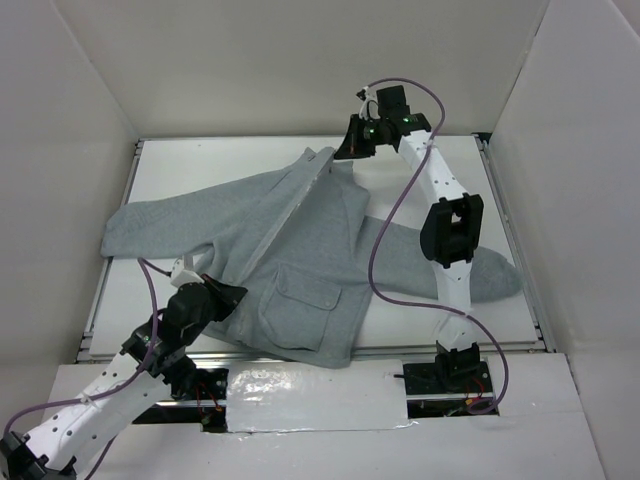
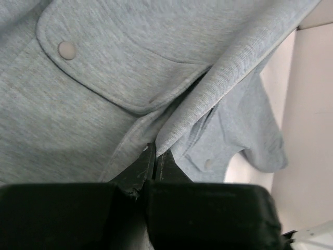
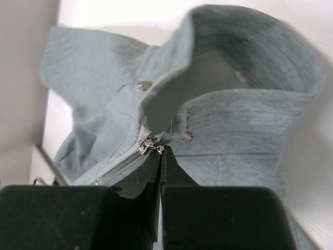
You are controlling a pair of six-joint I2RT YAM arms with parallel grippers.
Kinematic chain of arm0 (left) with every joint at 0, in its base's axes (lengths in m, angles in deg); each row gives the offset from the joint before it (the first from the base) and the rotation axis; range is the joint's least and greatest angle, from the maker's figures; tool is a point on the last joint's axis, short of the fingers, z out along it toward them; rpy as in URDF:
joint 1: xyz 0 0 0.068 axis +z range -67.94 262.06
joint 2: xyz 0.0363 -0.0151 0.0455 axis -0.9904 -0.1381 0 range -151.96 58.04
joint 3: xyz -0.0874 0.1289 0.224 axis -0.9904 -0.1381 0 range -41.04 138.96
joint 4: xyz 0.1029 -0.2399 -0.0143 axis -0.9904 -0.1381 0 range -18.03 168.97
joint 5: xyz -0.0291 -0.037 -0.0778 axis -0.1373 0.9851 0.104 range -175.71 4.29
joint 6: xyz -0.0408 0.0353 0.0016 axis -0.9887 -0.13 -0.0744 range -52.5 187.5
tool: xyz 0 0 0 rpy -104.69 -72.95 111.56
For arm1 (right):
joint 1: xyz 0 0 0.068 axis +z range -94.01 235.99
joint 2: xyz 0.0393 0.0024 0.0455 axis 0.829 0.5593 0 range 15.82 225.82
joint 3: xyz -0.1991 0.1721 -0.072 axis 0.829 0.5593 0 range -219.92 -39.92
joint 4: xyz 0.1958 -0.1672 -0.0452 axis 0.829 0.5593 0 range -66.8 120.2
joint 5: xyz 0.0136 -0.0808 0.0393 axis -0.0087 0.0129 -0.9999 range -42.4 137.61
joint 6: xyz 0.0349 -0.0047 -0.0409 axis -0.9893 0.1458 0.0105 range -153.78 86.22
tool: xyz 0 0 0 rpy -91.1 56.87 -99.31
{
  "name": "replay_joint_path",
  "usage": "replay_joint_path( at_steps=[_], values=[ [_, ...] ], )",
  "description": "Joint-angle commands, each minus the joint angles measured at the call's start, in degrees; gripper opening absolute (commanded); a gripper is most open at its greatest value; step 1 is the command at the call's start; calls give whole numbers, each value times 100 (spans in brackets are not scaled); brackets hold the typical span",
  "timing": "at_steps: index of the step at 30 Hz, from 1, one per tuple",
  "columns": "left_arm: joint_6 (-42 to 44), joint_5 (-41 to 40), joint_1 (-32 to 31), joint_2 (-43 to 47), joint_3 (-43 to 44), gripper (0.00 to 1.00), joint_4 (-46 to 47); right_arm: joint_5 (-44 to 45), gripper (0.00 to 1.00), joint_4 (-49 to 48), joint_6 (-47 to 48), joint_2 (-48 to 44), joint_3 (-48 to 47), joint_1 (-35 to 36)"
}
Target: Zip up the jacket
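Two robot arms hold a small light-grey fleece jacket (image 1: 300, 260) that lies spread on a white desk (image 1: 200, 165).

The jacket lies diagonally, with its collar toward the far side and a sleeve out to each side. The left tool (image 2: 155, 153) is closed, pinching a fold of fabric at the lower front edge, beside a flap pocket (image 2: 119, 67). The right tool (image 3: 158, 152) is closed at the base of the stand-up collar, nipping the metal zipper pull (image 3: 148, 145).
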Motion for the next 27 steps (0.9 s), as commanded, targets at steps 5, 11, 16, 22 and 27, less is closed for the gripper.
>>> replay_joint_path(
  at_steps=[5, 11, 16, 22, 27],
  values=[
    [-100, -415, 2, -105, -61, 0, -1647, 3700, 0, -1151, -186, -100, -338, -777],
    [109, -222, 2, -280, -166, 0, -1271, 304, 0, -561, 835, -29, -447, -909],
    [732, 812, 2, -974, -420, 0, 388, 2106, 15, -1299, 272, -303, 494, -750],
    [945, 975, -33, -1440, -404, 0, 1087, 2010, 29, -1545, 175, -223, 732, -504],
    [1069, 860, -24, -1634, -246, 0, 928, 1941, 35, -1484, 52, -302, 653, -460]
  ],
)
